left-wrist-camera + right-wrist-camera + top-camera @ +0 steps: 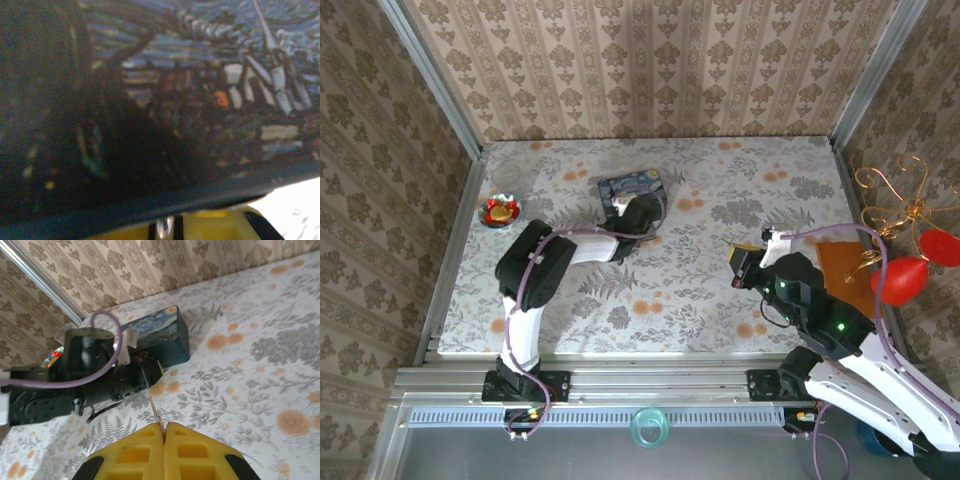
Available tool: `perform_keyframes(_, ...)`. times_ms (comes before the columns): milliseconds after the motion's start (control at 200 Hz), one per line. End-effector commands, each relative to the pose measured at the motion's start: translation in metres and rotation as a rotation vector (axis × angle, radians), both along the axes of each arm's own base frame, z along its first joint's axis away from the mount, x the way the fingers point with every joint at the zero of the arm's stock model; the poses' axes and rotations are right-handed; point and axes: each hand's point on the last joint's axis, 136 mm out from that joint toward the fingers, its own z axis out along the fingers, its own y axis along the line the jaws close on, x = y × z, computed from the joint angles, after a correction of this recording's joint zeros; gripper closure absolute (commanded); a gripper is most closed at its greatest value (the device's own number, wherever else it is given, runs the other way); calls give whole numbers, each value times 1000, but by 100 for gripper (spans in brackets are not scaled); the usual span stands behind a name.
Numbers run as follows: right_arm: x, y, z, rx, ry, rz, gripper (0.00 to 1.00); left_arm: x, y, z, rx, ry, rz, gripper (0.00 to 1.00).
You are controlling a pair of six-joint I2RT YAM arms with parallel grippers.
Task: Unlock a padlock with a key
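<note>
Lab rig, wallpapered booth [650, 70], alu frame [620, 385]

Blue swirl-painted tin [632, 184] upper centre, red-and-gold dish [501, 211] and clear glass bowl [507, 179] at left, orange mat [845, 270] and red ornaments [900, 278] at right
</note>
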Motion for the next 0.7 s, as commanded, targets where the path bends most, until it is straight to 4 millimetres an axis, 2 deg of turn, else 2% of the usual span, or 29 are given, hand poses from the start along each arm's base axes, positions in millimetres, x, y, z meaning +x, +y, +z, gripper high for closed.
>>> perform_keyframes(0, 6, 18, -11, 141, 70, 6, 100, -20, 10, 23, -44, -38, -33, 97)
perform_keyframes(225, 18, 45, -47, 243, 204, 4, 100, -78, 44, 18, -71, 13, -40, 97)
perform_keyframes(330, 21, 53, -58, 248, 240, 1, 100, -98, 39, 20, -79, 21, -96, 96)
perform_keyframes(495, 23, 54, -65, 261, 264, -21, 100, -123, 15, 20, -100, 30, -222, 92)
perform_keyframes(695, 19, 55, -70, 272, 289, -23, 100, -142, 6, 15, -155, -2, -309, 87)
